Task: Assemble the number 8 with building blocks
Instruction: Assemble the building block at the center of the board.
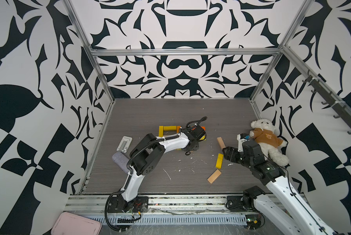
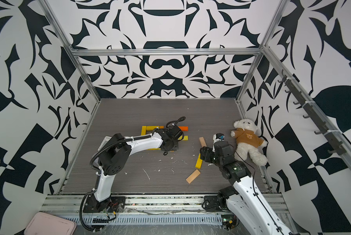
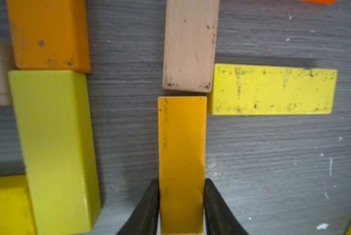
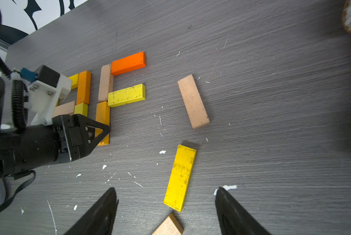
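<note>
1. Grey wood-grain table [image 4: 272, 81] carries the part-built figure [image 4: 127, 95]; an amber block [image 3: 181, 138] is clamped between the left fingers [image 3: 152, 199], lying flat.
2. Just beyond the tips, a tan block [image 3: 189, 46] is nearly met end to end; that narrow gap should be kept even.
3. Release is best made gently, followed by a straight lift, so nothing is dragged.
4. Right fingers [image 4: 104, 211] are held apart, empty; a loose yellow block [image 4: 180, 177] lies just ahead of them.

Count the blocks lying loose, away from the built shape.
3, all on the table's right side: a tan block farthest back, a yellow block in front of it, another tan block nearest the front edge. The left arm could hide more.
</note>
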Tool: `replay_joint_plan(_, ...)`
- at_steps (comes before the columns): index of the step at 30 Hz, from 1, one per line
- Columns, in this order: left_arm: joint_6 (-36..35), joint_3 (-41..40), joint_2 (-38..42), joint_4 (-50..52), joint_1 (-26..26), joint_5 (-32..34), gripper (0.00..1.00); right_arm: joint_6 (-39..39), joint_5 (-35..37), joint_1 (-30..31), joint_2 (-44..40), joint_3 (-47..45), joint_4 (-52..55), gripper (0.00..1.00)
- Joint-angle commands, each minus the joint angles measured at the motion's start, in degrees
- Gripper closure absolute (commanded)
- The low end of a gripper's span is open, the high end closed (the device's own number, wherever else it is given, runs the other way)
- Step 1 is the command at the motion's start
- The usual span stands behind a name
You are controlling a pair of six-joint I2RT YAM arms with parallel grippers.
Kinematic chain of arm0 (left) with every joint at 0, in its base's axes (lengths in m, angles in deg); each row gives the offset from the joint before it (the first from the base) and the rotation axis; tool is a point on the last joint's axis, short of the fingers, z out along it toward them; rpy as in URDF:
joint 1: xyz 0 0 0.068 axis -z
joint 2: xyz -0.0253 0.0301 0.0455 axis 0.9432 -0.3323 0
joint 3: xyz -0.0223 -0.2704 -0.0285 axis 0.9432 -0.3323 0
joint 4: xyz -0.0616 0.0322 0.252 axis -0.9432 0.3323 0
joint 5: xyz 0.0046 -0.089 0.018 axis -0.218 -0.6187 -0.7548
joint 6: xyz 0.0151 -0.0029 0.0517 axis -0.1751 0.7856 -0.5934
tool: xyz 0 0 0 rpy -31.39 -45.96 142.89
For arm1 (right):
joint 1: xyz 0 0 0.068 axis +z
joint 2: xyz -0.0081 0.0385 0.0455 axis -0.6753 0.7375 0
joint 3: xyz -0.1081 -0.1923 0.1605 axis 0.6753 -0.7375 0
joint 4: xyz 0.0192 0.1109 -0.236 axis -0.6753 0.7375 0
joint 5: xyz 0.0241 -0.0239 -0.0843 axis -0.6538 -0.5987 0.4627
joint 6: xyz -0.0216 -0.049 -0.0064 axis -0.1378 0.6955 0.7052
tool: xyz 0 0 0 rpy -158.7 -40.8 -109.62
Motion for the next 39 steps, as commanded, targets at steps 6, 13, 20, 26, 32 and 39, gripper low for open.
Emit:
replay_joint_plan(6, -1.0, 1.3, -1.2, 0.4, -0.6, 0.1, 0.57, 0.0, 1.2, 0.3, 0.2, 0.1, -1.5, 0.21)
replay_joint_plan(13, -3.0, 0.9, 1.2, -1.5, -0.6, -3.2, 0.42, 0.5, 1.1, 0.3, 0.5, 0.0, -1.3, 0.22)
replay_joint_plan(20, -2.6, 2.2, 1.7, 1.1, -1.0, -2.9, 0.42, 0.2, 0.7, 0.3, 0.4, 0.1, -1.3, 0.22)
replay_joint_plan(26, -2.8, 2.0, 0.7, 1.4, -1.3, -2.6, 0.5, 0.2, 0.9, 0.3, 0.7, 0.2, -1.2, 0.22)
replay_joint_plan(32, -3.3, 1.9, 0.2, 2.0, -1.4, -1.6, 0.55, -0.1, 1.0, 0.3, 0.6, 0.0, -1.2, 0.22)
replay_joint_plan(39, -3.8, 1.5, 0.3, 1.7, -1.8, -1.5, 0.59, -0.3, 1.0, 0.3, 0.4, -0.1, -1.1, 0.22)
